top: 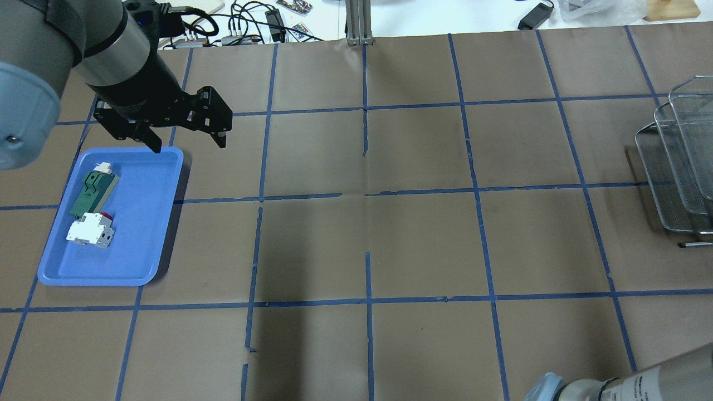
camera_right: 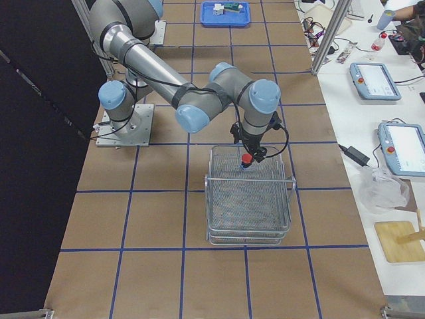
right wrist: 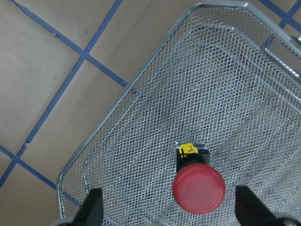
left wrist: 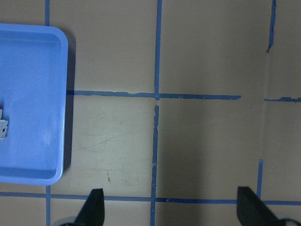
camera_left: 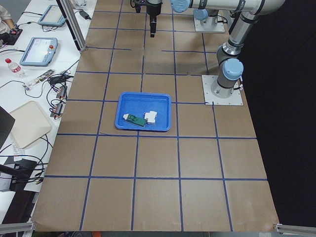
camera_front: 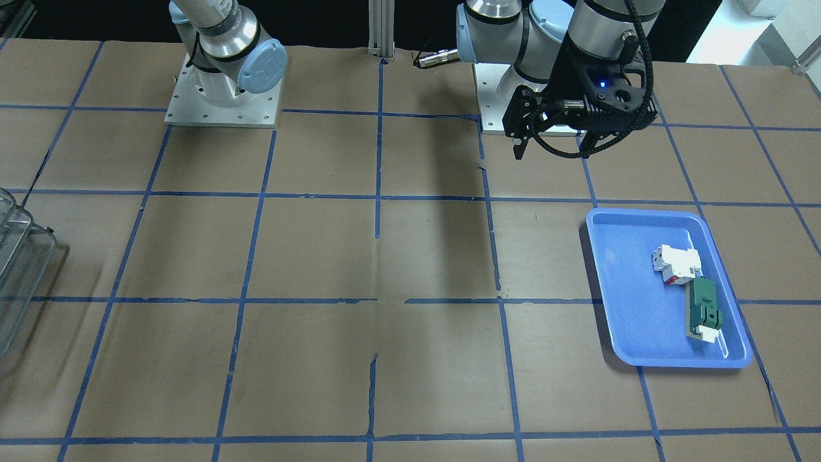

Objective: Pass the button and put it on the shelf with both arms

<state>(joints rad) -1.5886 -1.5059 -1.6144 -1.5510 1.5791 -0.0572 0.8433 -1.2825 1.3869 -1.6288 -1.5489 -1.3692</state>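
Right gripper [right wrist: 169, 212]: jaws spread wide and gripping nothing. It hangs over the top tier of the shelf [right wrist: 225, 84], with its fingertips [right wrist: 92, 209] on either side of the button [right wrist: 198, 188] and not touching it.
Button: red cap turned toward the wrist camera, with a bit of yellow and the black body showing behind it. Nothing holds it, so it looks to be resting on the mesh; I cannot tell if it stands upright or leans.
Shelf: tiered wire rack directly under the right gripper. Its raised rim should keep the button from rolling off.
Step, as I judge it: the placing appears done. What is left is to lift clear without brushing the cap.
Left gripper [top: 188, 145]: wide open and empty, hovering beside the blue tray [top: 139, 239] and well apart from the shelf. That seems a sensible place to wait, out of the other arm's way.
Blue tray: holds a white block [top: 89, 229] and a green part [top: 93, 188], which lie touching. Neither belongs to this task.
Table [top: 423, 239]: brown paper with a blue tape grid.
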